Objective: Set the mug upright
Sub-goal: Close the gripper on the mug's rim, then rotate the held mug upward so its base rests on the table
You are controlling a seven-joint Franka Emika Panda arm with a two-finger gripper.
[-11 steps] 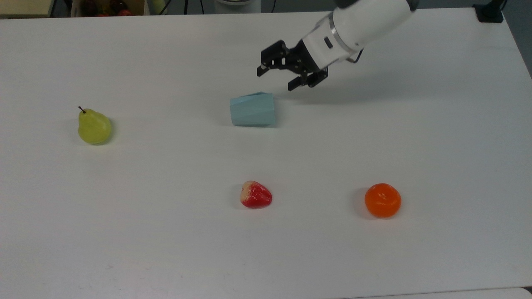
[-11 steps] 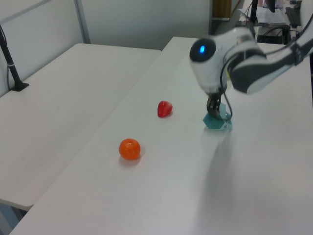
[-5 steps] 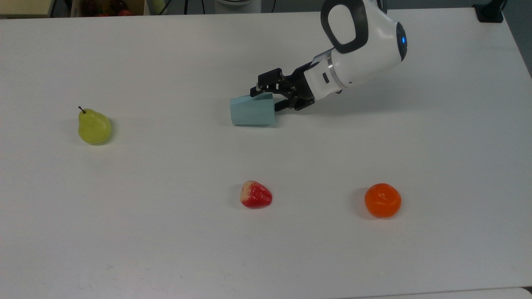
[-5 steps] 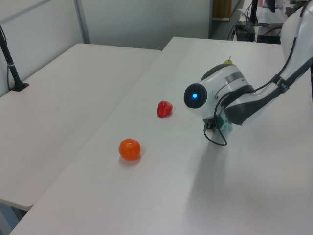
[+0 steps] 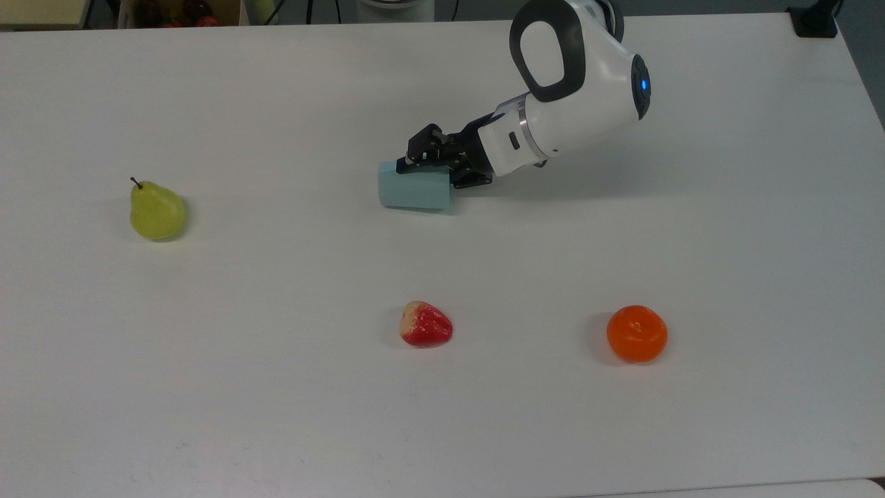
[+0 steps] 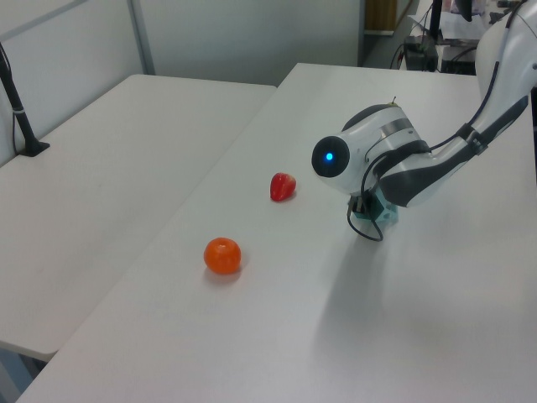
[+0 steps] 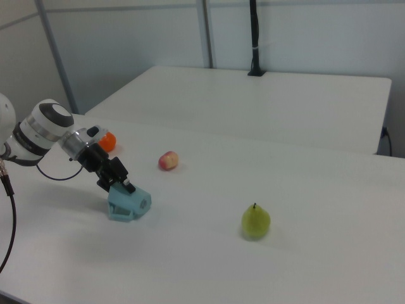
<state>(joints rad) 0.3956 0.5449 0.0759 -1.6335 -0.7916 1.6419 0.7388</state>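
Observation:
The mug [image 5: 413, 191] is a pale blue-teal faceted cup lying on its side on the white table [image 5: 276, 387], wider end toward the top view's right. My gripper [image 5: 434, 173] reaches down from the top view's upper right and stands open at that wider end, one finger over the mug's upper side, the other by the rim. In the right view the gripper [image 7: 120, 183] rests on top of the mug [image 7: 130, 205]. The arm hides most of the mug [image 6: 384, 215] in the left view.
A green pear [image 5: 156, 211] sits far to the top view's left. A red strawberry-like fruit [image 5: 426, 324] and an orange [image 5: 637, 333] lie nearer the table's front edge. A second table [image 7: 266, 101] stands right against this one.
The gripper came down from above and to the right of the mug and slid onto its wider end. The mug shifted slightly toward the top view's left.

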